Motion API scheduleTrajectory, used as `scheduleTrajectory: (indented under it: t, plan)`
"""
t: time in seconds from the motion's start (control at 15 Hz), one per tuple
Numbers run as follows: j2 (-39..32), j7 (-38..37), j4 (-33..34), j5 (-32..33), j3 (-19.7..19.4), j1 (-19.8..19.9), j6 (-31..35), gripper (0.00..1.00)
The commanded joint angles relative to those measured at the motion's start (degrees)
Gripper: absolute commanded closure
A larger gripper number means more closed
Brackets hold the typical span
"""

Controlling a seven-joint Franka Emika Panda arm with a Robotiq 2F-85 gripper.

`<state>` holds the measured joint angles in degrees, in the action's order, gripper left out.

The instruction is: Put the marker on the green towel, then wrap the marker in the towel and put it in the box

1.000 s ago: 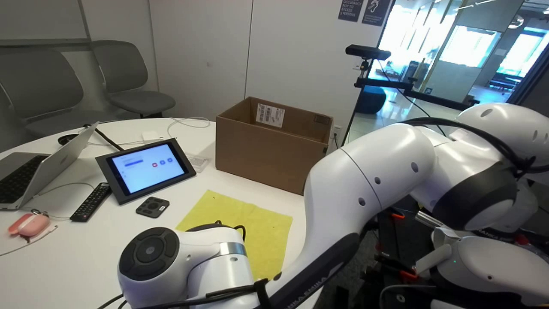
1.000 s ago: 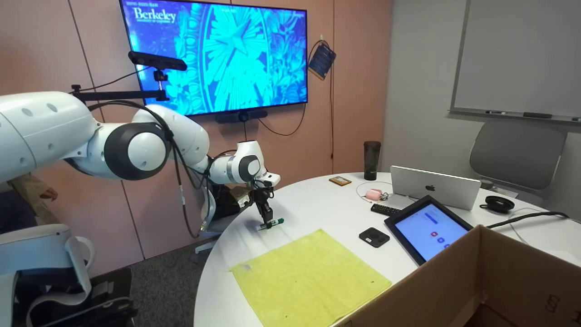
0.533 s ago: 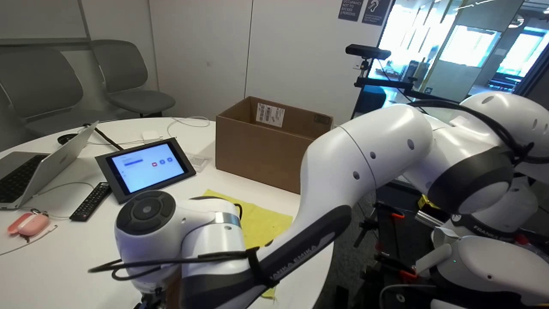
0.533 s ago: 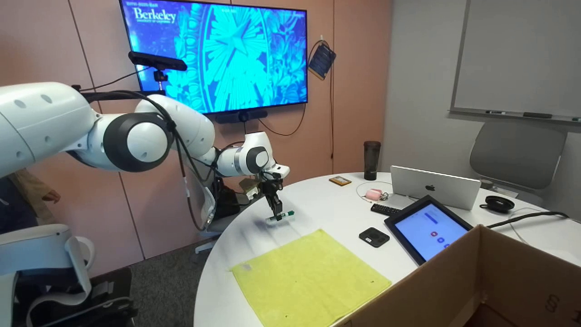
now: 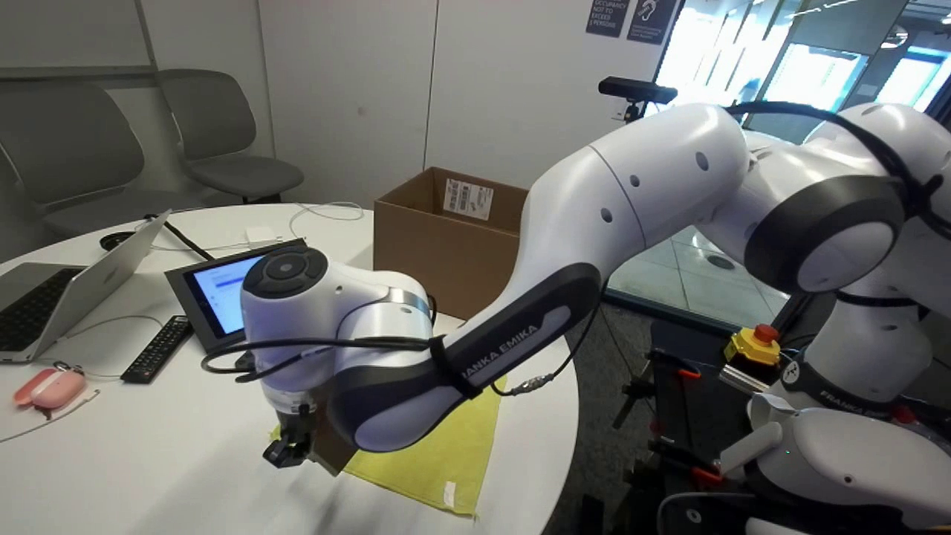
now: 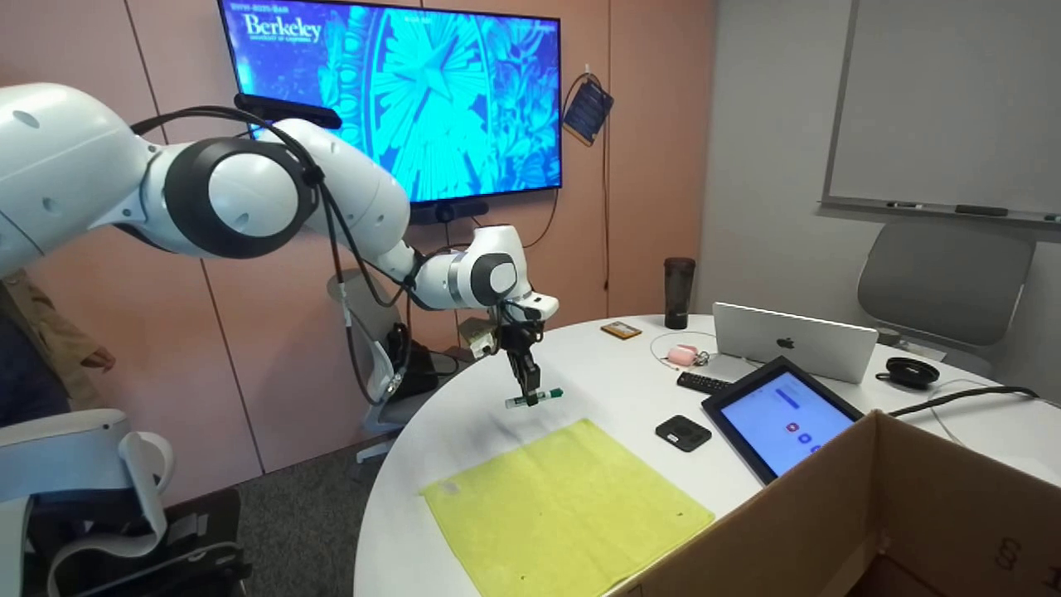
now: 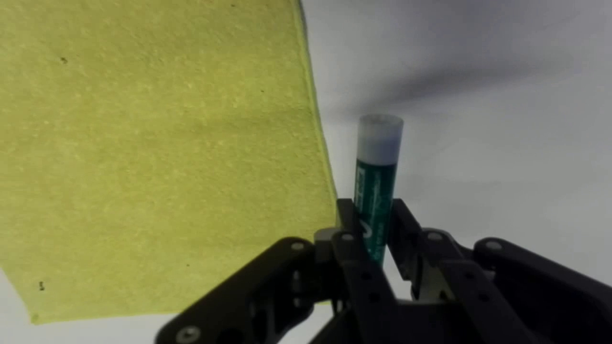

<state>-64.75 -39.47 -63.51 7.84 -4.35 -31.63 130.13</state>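
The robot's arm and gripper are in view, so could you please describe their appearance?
The arm is glossy white and rounded, with dark bands and a silvery ring near the wrist. Pale "EMIKA" lettering sits on a dark forearm panel. Black cables run along the outside. The gripper is black, with slim fingers and round grey bolt heads.

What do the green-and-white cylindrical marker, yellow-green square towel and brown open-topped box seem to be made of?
The marker: probably plastic, smooth, with a rounded, evenly shaded barrel and printed lettering. The towel: matte cloth, perhaps microfibre, given its fuzzy, slightly mottled surface. The box: matte cardboard, by its plain brown, thin flat walls.
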Motion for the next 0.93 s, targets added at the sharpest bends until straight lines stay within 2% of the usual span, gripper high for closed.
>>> scheduleTrajectory:
  t: [0.0,0.27,0.4,0.6,0.87]
  plan:
    - [8.30,0.11,-13.90,-0.86,0.36,2.09,3.91,0.87]
    - [13.30,-1.60,-24.40,-0.51,-0.84,3.75,6.61,0.87]
    - [14.43,-2.67,-27.58,0.29,-1.09,4.68,7.71,0.87]
    - [14.49,-3.07,-29.91,1.20,-2.18,5.42,9.63,0.87]
    - [12.45,-1.96,-28.92,3.28,-3.58,5.39,9.16,0.87]
